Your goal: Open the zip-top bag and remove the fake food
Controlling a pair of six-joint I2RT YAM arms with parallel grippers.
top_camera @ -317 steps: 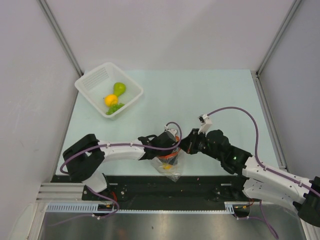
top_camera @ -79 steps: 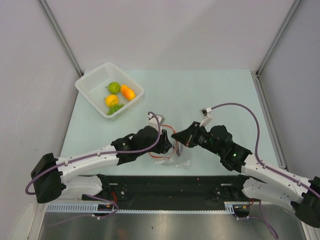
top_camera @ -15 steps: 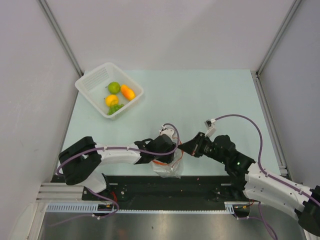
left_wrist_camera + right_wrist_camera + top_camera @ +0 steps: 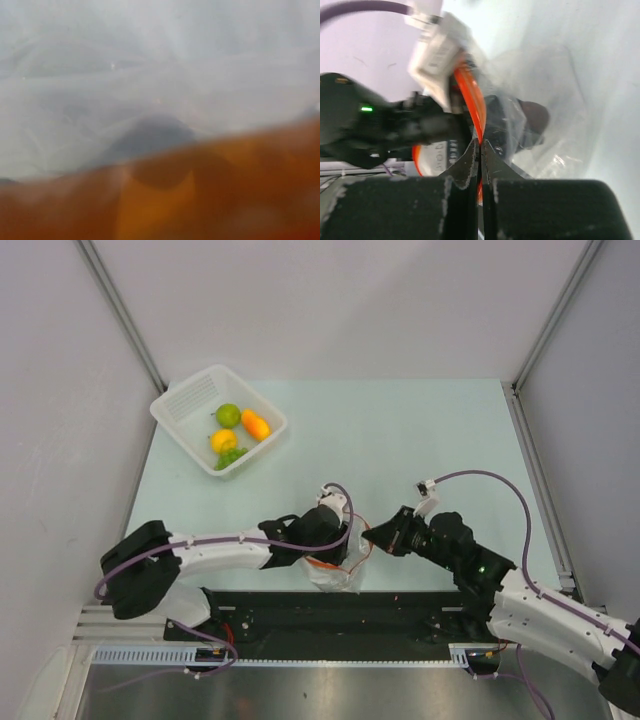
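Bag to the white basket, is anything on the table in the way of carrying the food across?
Nothing visible does: the stretch of table between the bag and the basket holds no objects.

The table [image 4: 420, 430] is a pale mint-green slab between grey walls, with metal rails along its left and right sides. A white slotted basket [image 4: 185, 395] stands on it in the far left corner, turned cornerwise to the edges. A clear crinkly bag [image 4: 335, 578] is at the middle of the near edge, well apart from the basket; whether it rests on the surface is unclear.
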